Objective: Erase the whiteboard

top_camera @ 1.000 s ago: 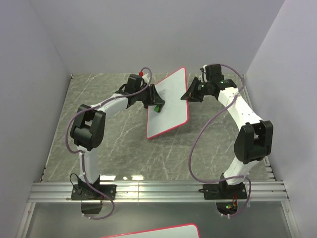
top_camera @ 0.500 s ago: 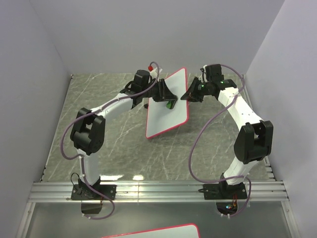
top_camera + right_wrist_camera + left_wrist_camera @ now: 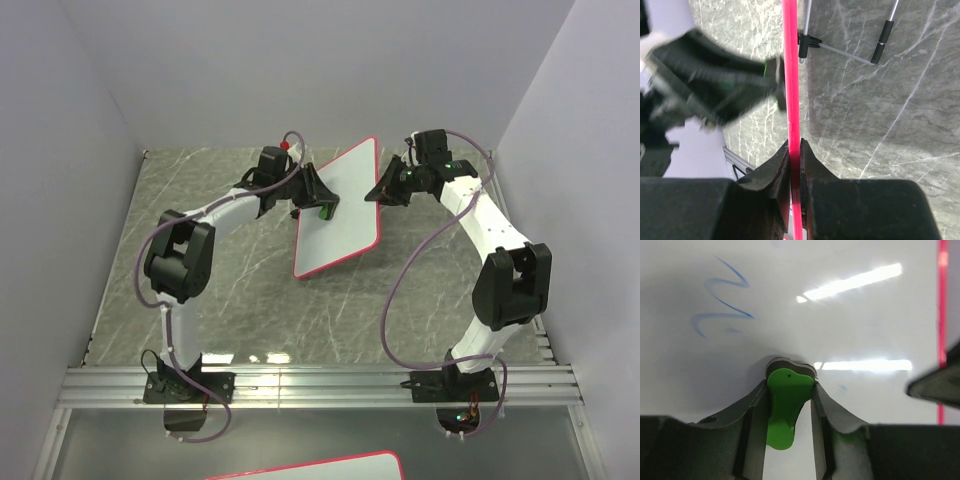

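The whiteboard (image 3: 345, 215), white with a red-pink rim, hangs tilted above the table. My right gripper (image 3: 383, 190) is shut on its right edge; in the right wrist view the rim (image 3: 790, 75) runs between the closed jaws of the right gripper (image 3: 795, 150). My left gripper (image 3: 318, 203) is shut on the green eraser (image 3: 324, 211) and presses it against the board's face. In the left wrist view the eraser (image 3: 786, 400) sits between the fingers of the left gripper (image 3: 788, 390), below a blue scribble (image 3: 722, 300) on the whiteboard (image 3: 855, 330).
The grey marble table (image 3: 230, 290) lies under the board, with walls on three sides. A metal rail (image 3: 320, 385) runs along the near edge. A thin wire stand with black tips (image 3: 840, 47) shows behind the board. Part of another red-rimmed board (image 3: 310, 466) shows at the bottom.
My left gripper swept the eraser to the right across the board, then back to the left. The right gripper and the board stayed put.
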Controlling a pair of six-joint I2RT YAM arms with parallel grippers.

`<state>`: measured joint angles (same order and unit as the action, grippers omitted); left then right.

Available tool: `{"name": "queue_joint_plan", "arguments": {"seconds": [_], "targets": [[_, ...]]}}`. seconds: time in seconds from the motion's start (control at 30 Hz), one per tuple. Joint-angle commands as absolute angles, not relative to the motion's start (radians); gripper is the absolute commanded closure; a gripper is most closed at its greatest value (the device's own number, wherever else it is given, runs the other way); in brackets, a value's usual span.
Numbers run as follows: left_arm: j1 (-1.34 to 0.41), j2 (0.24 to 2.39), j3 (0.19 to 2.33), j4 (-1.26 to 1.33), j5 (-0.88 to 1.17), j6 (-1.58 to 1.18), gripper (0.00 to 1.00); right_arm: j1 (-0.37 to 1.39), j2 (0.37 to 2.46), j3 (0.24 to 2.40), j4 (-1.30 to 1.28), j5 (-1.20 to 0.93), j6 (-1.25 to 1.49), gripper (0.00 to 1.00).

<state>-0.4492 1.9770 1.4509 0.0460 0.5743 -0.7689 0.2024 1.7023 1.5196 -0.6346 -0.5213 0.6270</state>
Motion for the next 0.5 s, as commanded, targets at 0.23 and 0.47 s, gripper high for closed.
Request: {"name": "queue_joint_plan", "arguments": {"seconds": [0.23, 0.47], "targets": [[-0.459, 2.158, 1.733, -0.149, 0.549, -0.647, 1.00, 0.199, 1.646, 1.508, -0.584, -0.538, 0.632, 1.00], [-0.594, 2.085, 1.818, -0.209, 0.693, -0.616, 1.00, 0.204, 1.678, 1.532, -0.580, -0.531, 0.630, 1.00]]}}
